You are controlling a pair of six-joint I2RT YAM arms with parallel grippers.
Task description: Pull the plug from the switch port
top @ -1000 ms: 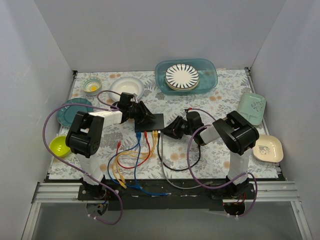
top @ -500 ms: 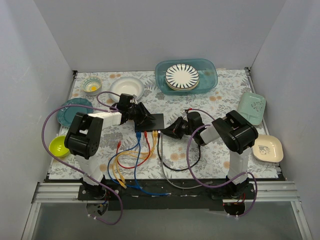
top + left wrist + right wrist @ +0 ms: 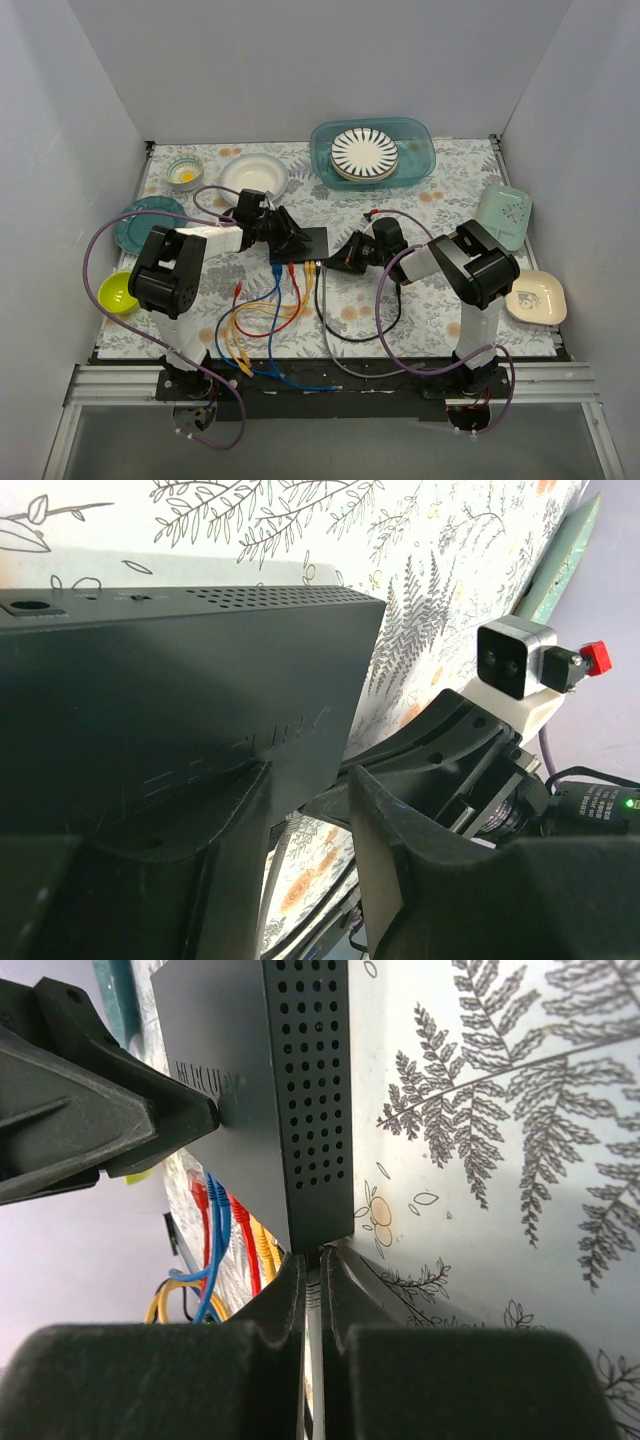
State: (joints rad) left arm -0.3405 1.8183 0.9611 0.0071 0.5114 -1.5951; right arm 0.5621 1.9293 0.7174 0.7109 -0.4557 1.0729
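Note:
The black switch (image 3: 302, 243) lies flat mid-table; it fills the left wrist view (image 3: 170, 670), and its perforated end shows in the right wrist view (image 3: 315, 1090). My left gripper (image 3: 286, 237) is open at the switch's left side; one finger (image 3: 235, 820) rests on the switch top and the other finger is off its corner. My right gripper (image 3: 337, 263) is at the right end of the socket edge. It is shut on a small plug (image 3: 313, 1254) seated at that corner (image 3: 320, 266). A grey cable (image 3: 330, 325) runs from the plug toward the near edge.
Blue (image 3: 274, 300), red (image 3: 292, 290) and yellow (image 3: 305, 295) cables are plugged into the same edge and loop toward me. A teal bin with a striped plate (image 3: 366, 152) stands at the back. Bowls and plates line the left and right sides.
My right gripper has stayed at the switch's corner, and now grips the plug there. My left gripper has stayed on the switch.

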